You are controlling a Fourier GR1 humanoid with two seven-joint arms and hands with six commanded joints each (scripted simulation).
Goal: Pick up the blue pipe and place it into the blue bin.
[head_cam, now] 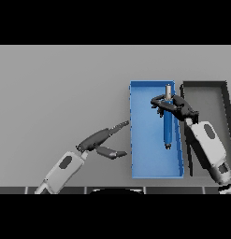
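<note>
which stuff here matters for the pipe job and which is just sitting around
Job:
pipe, held over the blue bin
blue bin
right hand, curled round the pipe

Lying about:
dark bin, right of the blue one
left hand, open, idle left of the blue bin

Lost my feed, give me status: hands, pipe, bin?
Right robot hand shut on pipe, over blue bin. Left robot hand open, idle left of bin. Dark bin beside; nothing blocking.

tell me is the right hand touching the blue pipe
Touching. The head view shows the right hand with its fingers curled round the upper part of the blue pipe, over the blue bin.
</note>
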